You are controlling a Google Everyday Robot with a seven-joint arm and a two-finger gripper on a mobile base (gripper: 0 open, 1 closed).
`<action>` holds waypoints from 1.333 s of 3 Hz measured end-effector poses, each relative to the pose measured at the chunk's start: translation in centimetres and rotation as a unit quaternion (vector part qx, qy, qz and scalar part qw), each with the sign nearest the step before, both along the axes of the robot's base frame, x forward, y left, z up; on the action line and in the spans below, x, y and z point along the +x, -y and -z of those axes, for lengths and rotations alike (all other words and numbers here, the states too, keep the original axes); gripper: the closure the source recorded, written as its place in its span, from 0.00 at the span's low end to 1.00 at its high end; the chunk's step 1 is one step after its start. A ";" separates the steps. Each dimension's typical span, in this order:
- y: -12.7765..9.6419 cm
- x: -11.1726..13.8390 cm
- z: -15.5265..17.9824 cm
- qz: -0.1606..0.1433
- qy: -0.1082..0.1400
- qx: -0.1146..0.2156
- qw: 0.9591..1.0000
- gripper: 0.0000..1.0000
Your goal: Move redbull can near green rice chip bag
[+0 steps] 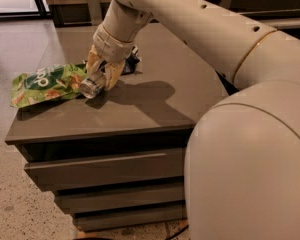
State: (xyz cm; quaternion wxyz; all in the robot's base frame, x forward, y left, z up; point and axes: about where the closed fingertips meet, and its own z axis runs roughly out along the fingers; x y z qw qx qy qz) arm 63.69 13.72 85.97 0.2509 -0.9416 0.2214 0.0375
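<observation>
My gripper (101,76) is over the left part of the dark counter top (155,104), shut on the redbull can (91,85). The can is silver and tilted, its end pointing down and to the left. Its low end is right beside the right end of the green rice chip bag (45,83). I cannot tell whether it touches the bag or the counter. The bag lies flat at the counter's left edge, part of it hanging over the side.
A small dark blue and white bag (131,61) lies just behind the gripper, mostly hidden by my wrist. The counter has drawers (105,169) below its front edge. My arm and base (250,159) fill the right side. Pale floor (10,49) lies to the left.
</observation>
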 end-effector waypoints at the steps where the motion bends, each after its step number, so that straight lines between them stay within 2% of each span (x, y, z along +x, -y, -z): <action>1: -0.9 -0.2 1.2 -0.002 -0.010 0.000 1.000 0.98; 2: -1.1 -0.3 1.8 0.004 -0.018 -0.002 1.000 0.75; 3: -1.0 -0.1 2.0 0.013 -0.020 -0.002 1.000 0.44; 4: -0.7 -0.1 2.0 0.017 -0.022 -0.006 1.000 0.21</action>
